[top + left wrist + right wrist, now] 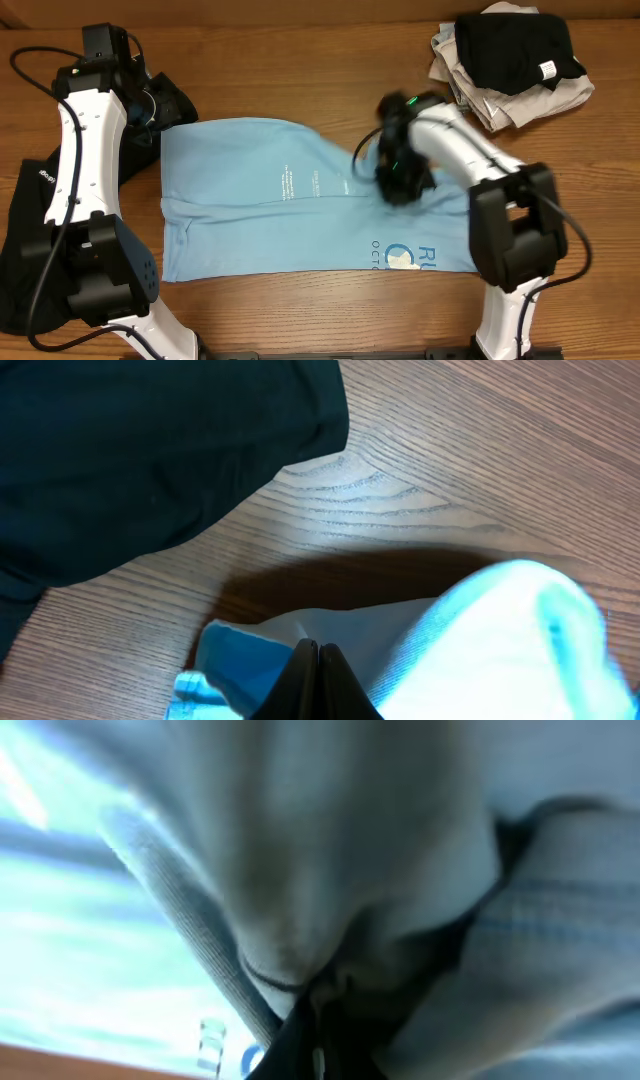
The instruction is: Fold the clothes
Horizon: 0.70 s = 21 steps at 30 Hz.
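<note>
A light-blue T-shirt (260, 215) with small white lettering lies spread across the middle of the table. My left gripper (150, 108) is at its far left corner. In the left wrist view its fingers (318, 665) are pressed together, with a fold of the blue fabric (250, 660) at their tips. My right gripper (400, 172) is on the shirt's right part. It is shut (320, 1012), and pale blue cloth (330, 870) bunches up from its tips and fills that view.
A pile of folded clothes sits at the far right corner, a black one (515, 45) on beige ones (505, 100). Another black garment (18, 250) (150, 450) lies at the left edge beside the left arm. Bare wood runs along the front edge.
</note>
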Tool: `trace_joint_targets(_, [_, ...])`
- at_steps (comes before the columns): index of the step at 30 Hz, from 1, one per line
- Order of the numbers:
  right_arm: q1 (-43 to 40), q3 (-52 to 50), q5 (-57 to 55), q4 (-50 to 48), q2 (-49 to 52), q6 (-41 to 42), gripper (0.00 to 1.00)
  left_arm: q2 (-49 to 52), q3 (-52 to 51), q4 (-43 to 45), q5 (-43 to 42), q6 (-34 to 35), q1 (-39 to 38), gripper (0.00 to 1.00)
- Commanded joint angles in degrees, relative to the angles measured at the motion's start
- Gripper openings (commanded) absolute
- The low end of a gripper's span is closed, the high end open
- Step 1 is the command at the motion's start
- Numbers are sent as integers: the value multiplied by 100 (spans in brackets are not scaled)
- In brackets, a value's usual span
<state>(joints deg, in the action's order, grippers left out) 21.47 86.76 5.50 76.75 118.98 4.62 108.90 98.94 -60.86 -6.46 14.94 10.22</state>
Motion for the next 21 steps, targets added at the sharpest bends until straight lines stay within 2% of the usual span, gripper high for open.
trace_joint_targets(1, [264, -258, -109, 120, -94, 295, 11, -26, 57, 26, -37, 28, -11, 4])
trace_joint_targets(5, [153, 57, -247, 153, -219, 463, 22, -26, 57, 114, -39, 28, -11, 4])
trace_joint_targets(8, [-149, 564, -247, 131, -413, 446, 34, -26, 57, 160, -44, 31, -13, 4])
trace_joint_targets(11, [-411, 922, -240, -190, -553, 264, 67, -24, 57, 157, -44, 31, -11, 4])
trace_joint_targets(13, [-496, 970, -216, -501, -568, 238, 81, -24, 57, 155, -44, 31, -11, 4])
trace_joint_targets(21, [-212, 765, 256, -892, -304, 190, 84, -24, 57, 107, -48, 31, -17, 4])
